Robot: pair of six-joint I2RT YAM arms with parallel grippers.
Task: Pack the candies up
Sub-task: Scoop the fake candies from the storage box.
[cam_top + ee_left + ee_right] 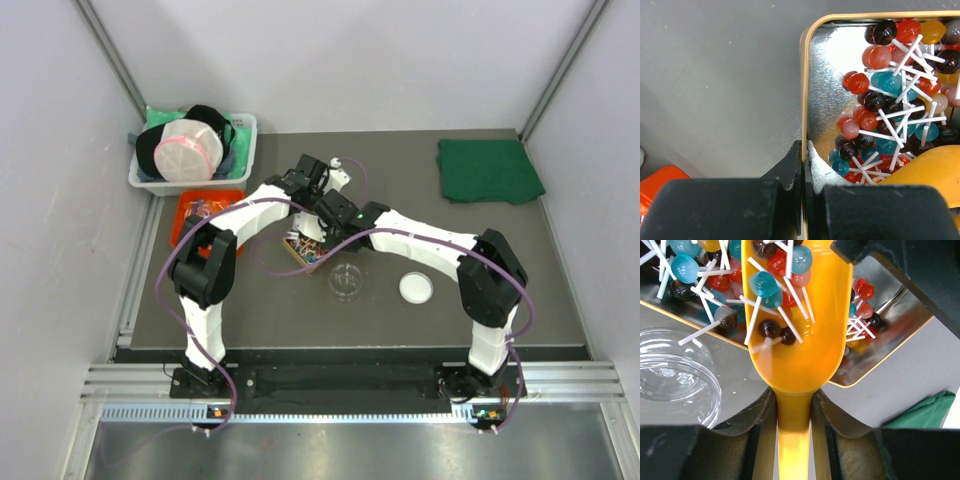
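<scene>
Two arms converge on an open metal tin (803,90) at the middle of the grey table (500,260); the left gripper (803,161) is pinched tight on one side wall of the tin, one finger outside, one inside; the candies (890,100), small ball lollipops on white sticks in red, blue, dark and orange, lie heaped inside the tin; the right gripper (794,407) clamps the handle of an orange scoop (805,355), whose bowl carries several candies above the tin's edge; a clear round container (347,281) stands just near of the tin, a white disc (416,288) to its right; a green cloth (488,170) lies at far right.
</scene>
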